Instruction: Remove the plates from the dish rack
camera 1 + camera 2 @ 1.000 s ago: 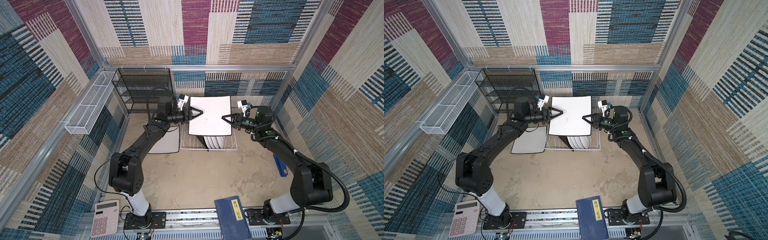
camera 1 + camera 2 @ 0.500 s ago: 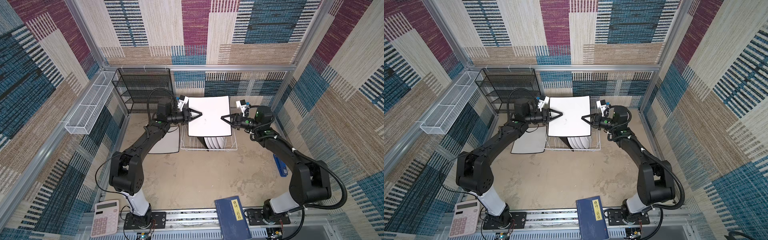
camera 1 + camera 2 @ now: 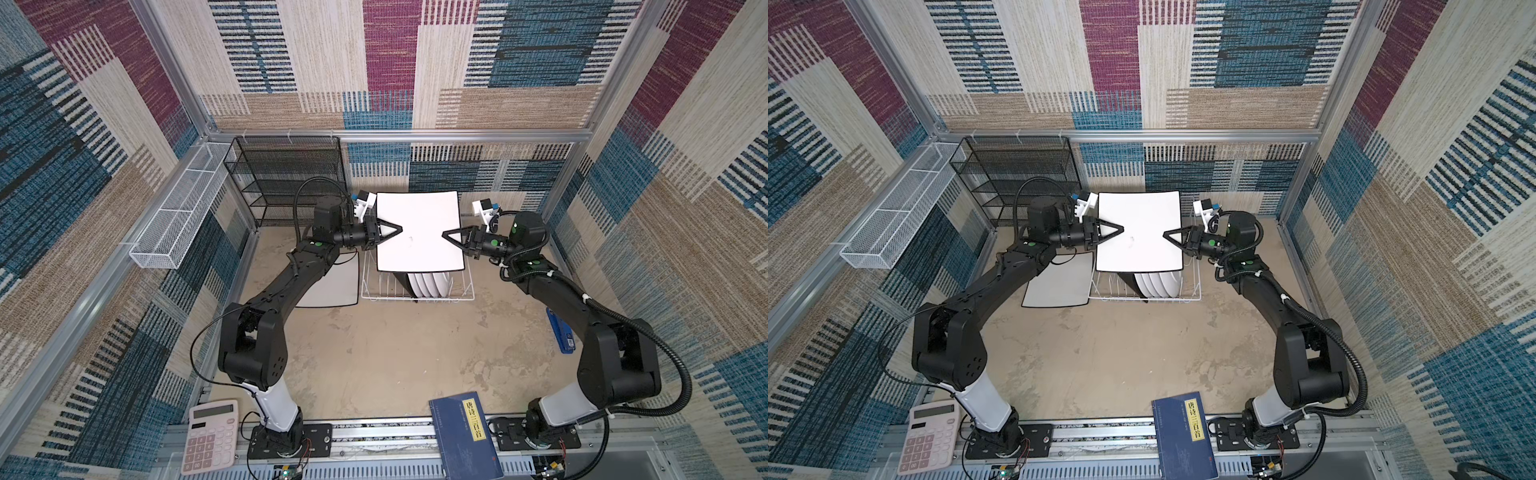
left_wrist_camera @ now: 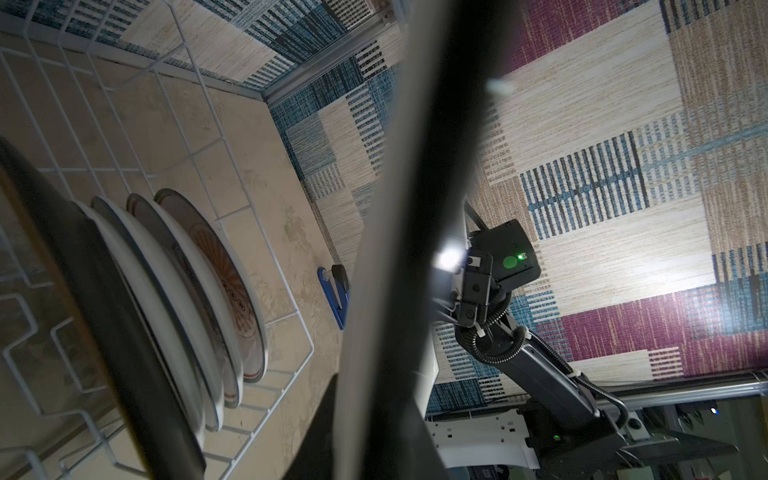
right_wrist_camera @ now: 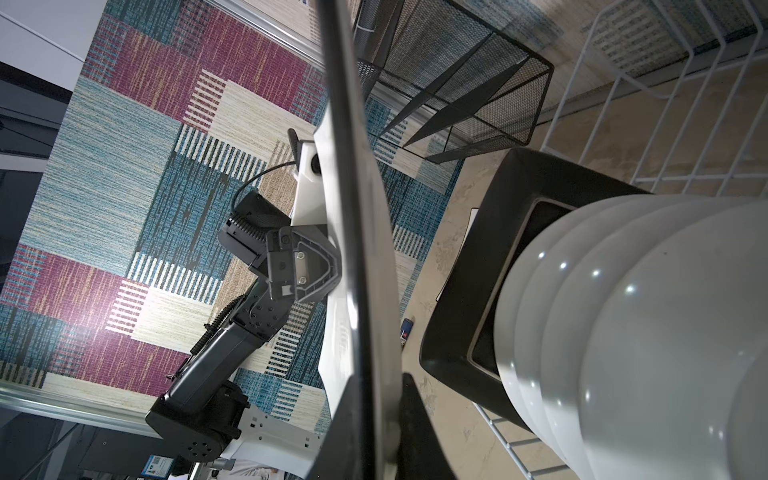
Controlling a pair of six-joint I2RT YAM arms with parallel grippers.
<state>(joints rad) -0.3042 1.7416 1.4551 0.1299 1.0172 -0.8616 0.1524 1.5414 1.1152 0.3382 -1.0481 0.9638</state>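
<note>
In both top views a large white square plate (image 3: pixel 417 216) (image 3: pixel 1138 216) hangs above the white wire dish rack (image 3: pixel 415 298) (image 3: pixel 1108 286). My left gripper (image 3: pixel 399 229) (image 4: pixel 374 415) is shut on its left edge. My right gripper (image 3: pixel 444 233) (image 5: pixel 374 415) is shut on its right edge. The held plate shows edge-on in the wrist views (image 4: pixel 399 208) (image 5: pixel 353 166). Inside the rack stand a black square plate (image 3: pixel 401 278) (image 5: pixel 469 270) and several round white plates (image 3: pixel 430 282) (image 4: pixel 216 270). A second white square plate (image 3: pixel 332 282) lies flat on the table left of the rack.
A black mesh shelf unit (image 3: pixel 286 178) stands at the back left, a white mesh trough (image 3: pixel 178 220) hangs on the left wall. Along the front edge lie a blue book (image 3: pixel 463 440) and a pink calculator (image 3: pixel 210 436). A blue object (image 3: pixel 561 332) lies at the right wall.
My left gripper's jaws have closed onto the white square plate's left edge. The plate and the right gripper have hardly moved.
</note>
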